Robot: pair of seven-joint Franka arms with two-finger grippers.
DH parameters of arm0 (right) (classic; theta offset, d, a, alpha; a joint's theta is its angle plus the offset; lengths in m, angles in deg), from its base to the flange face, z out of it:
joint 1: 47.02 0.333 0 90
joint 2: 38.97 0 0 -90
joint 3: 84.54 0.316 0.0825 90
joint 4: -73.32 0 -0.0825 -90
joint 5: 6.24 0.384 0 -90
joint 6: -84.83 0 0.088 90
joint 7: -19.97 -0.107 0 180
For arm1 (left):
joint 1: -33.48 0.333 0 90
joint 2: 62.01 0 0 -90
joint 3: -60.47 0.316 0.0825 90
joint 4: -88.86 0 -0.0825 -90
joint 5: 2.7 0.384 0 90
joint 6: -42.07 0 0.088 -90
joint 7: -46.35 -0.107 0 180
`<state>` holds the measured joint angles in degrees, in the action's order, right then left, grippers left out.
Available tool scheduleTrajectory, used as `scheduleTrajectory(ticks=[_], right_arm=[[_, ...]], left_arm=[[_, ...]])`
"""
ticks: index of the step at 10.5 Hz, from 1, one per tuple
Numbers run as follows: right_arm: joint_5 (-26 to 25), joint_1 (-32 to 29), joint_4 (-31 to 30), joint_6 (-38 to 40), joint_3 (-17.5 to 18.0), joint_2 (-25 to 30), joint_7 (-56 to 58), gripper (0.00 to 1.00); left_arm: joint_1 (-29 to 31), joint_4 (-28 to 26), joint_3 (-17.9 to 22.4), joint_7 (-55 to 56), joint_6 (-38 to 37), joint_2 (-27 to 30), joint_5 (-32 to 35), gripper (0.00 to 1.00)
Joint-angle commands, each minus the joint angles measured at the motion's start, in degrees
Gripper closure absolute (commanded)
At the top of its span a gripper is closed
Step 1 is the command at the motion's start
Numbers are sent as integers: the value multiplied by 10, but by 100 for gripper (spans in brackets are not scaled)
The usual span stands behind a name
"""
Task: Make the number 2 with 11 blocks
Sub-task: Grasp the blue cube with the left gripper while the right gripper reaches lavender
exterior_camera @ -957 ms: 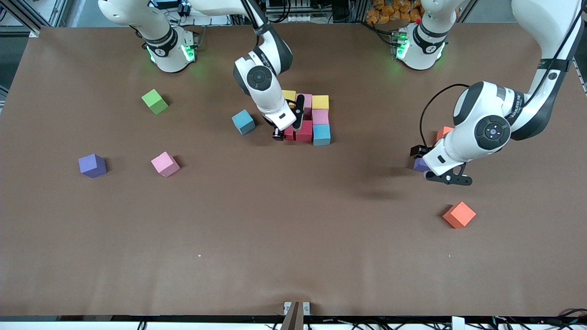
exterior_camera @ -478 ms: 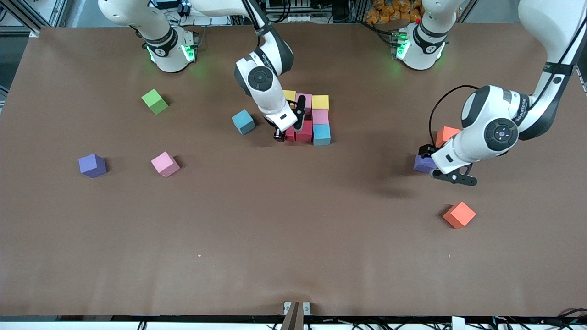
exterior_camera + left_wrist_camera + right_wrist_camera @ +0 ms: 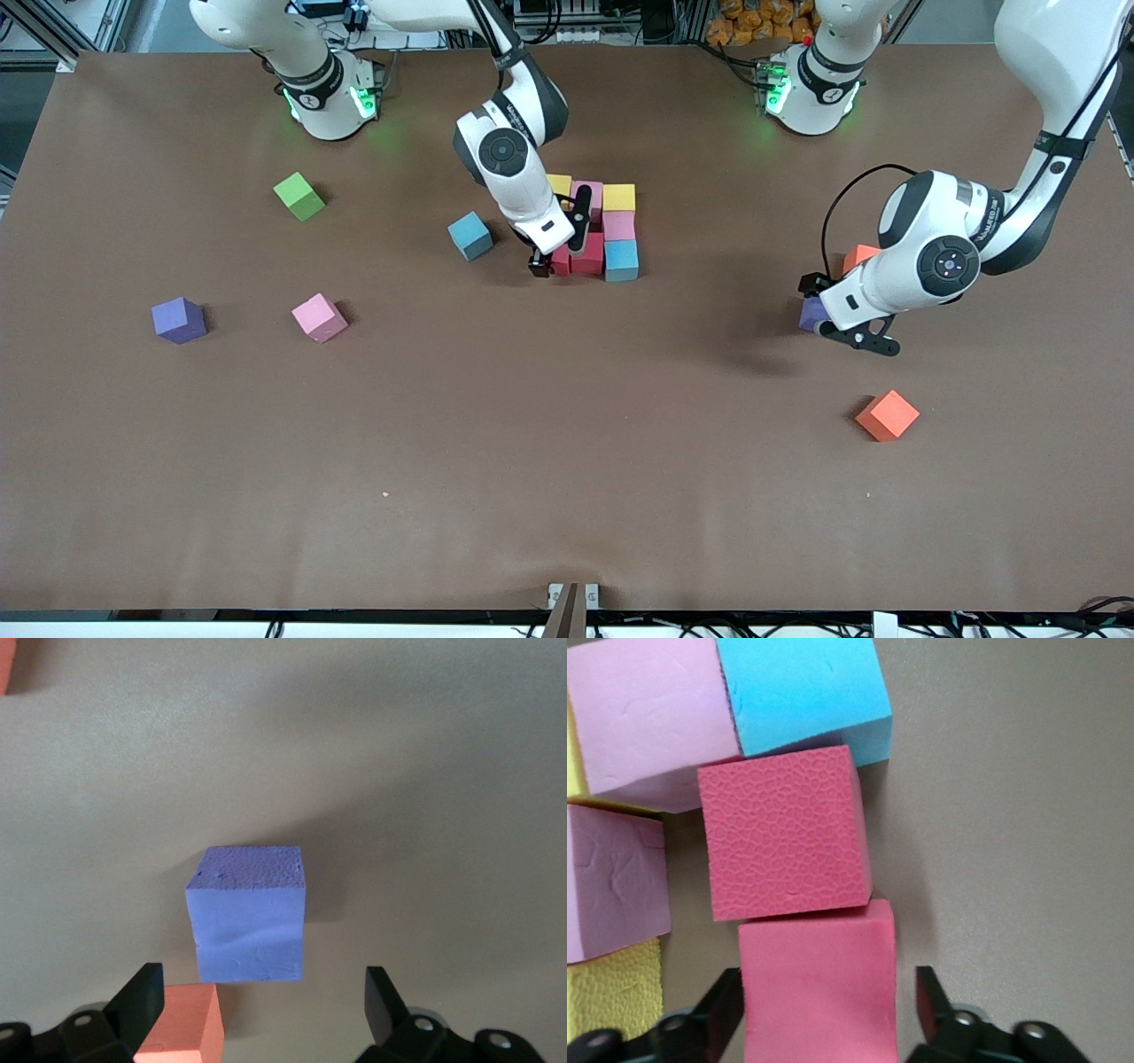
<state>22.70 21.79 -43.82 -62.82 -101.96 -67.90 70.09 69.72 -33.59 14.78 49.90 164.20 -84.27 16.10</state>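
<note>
A partial number 2 (image 3: 602, 226) of cubes lies mid-table: yellow, pink, yellow in a row, then pink (image 3: 619, 225), light blue (image 3: 621, 259) and two red cubes (image 3: 587, 252). My right gripper (image 3: 558, 244) is open with its fingers either side of the end red cube (image 3: 819, 992), with a gap at one finger. My left gripper (image 3: 833, 316) is open over a purple cube (image 3: 808, 315). In the left wrist view the purple cube (image 3: 248, 912) lies just ahead of the fingertips (image 3: 142, 988), not between them. Loose cubes are light blue (image 3: 469, 236), pink (image 3: 319, 317) and purple (image 3: 178, 320).
An orange cube (image 3: 859, 257) sits right beside the left gripper and is partly hidden by the arm; it also shows in the left wrist view (image 3: 182, 1023). Another orange cube (image 3: 887, 415) lies nearer the front camera. A green cube (image 3: 299, 196) sits toward the right arm's end.
My left gripper has swung toward the left arm's end and back, and now hangs lower over the purple cube. My right gripper has hardly moved.
</note>
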Motion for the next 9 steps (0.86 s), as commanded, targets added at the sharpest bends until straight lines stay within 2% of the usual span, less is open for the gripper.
scheduleTrajectory(ticks=[1,2,4,6,9], right_arm=[[12,-1,6,12,-7,11,-2,0],[12,-10,6,28,-8,25,-3,0],[11,-43,4,110,-21,63,1,0],[5,-52,4,165,-81,81,8,0],[0,-51,-11,178,-196,75,-5,0]], left_arm=[[23,-4,-6,8,12,-13,11,0],[24,-2,-6,21,13,-16,11,0],[22,-1,-5,62,13,-27,12,0],[23,4,-5,66,23,-47,29,0],[21,12,11,67,36,-74,62,0]])
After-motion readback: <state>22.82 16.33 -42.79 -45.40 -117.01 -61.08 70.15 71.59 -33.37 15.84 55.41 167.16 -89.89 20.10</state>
